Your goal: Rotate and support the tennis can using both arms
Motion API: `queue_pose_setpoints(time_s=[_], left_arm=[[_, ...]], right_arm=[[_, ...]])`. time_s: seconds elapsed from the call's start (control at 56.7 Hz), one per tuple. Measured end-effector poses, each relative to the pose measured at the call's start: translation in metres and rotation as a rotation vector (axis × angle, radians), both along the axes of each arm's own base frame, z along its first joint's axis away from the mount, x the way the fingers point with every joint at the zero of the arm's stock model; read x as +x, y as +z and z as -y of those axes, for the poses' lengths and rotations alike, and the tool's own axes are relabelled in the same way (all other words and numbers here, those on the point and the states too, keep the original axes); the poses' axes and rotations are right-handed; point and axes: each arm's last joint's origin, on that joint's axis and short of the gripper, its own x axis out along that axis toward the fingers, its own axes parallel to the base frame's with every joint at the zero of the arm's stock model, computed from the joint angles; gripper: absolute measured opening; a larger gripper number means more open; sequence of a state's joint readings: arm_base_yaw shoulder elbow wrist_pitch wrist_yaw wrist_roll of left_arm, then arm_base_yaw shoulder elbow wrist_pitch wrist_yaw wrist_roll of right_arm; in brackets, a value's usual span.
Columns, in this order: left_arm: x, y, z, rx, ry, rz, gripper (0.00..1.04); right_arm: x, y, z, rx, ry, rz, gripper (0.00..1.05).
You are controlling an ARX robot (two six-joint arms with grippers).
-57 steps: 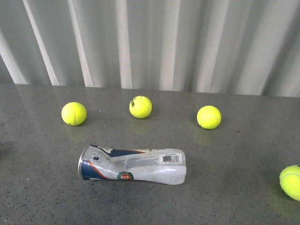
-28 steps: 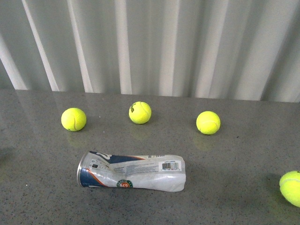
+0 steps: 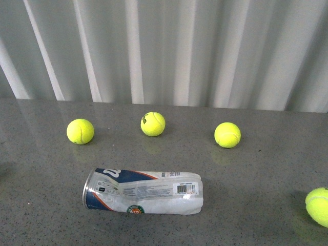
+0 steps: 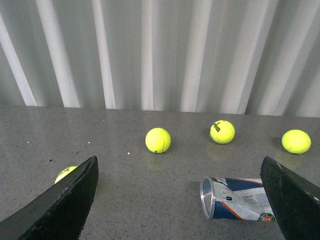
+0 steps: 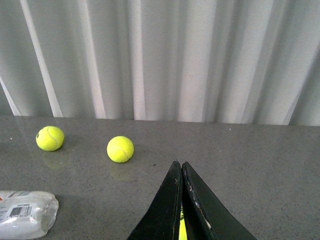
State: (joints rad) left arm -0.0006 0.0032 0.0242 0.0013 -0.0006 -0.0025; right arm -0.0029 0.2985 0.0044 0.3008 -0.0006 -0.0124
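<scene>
The tennis can [image 3: 143, 191] lies on its side on the grey table, silver-rimmed open mouth to the left, crumpled end to the right, green badge facing the front. Neither arm shows in the front view. In the left wrist view the can [image 4: 237, 205] lies just inside the right-hand finger [image 4: 292, 200] of my left gripper [image 4: 180, 200], which is open wide and touches nothing. My right gripper [image 5: 180, 165] is shut, its jaws pressed together with nothing held. The can's crumpled end [image 5: 25, 217] lies well off to its side.
Three tennis balls [image 3: 80, 131] [image 3: 153, 124] [image 3: 227, 135] sit in a row behind the can. Another ball [image 3: 319, 206] is at the right edge. One more ball [image 4: 65, 173] peeks from behind the left gripper's finger. A corrugated grey wall [image 3: 164, 46] closes the table's far side.
The whole scene has slid slightly down in the front view. The balls keep their places relative to each other, but the can has rolled a little toward the front.
</scene>
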Motion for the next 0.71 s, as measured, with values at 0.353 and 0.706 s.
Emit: queue_pose_setpoints(time_s=[0.353, 0.706], left_arm=[[0.000, 0.000, 0.000, 0.000, 0.000, 0.000, 0.98], [0.000, 0.000, 0.000, 0.000, 0.000, 0.000, 0.98]], right_arm=[[-0.006, 0.000, 0.000, 0.002, 0.000, 0.001, 0.03], [-0.019, -0.003, 0.000, 0.002, 0.000, -0.005, 0.03]])
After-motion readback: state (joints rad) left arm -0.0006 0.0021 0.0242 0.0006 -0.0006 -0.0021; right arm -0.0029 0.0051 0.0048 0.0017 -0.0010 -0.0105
